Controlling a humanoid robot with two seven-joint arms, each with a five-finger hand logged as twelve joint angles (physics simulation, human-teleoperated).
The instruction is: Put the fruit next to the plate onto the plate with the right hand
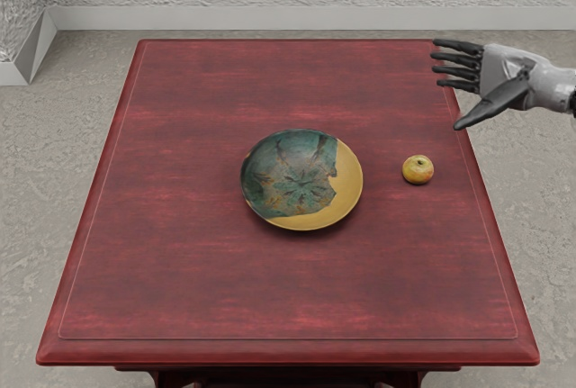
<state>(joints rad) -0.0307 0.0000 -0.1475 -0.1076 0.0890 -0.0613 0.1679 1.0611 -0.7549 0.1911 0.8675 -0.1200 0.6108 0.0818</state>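
Fruit (418,169) on table, well apart from open right hand (477,77).

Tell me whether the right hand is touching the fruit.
Apart. The head view shows the right hand open near the far right corner of the table, with bare wood between its fingers and the fruit.

Bright, even, diffuse lighting; view sharp from edge to edge; faint soft shadows hug the plate (349,192) and fruit (418,169)
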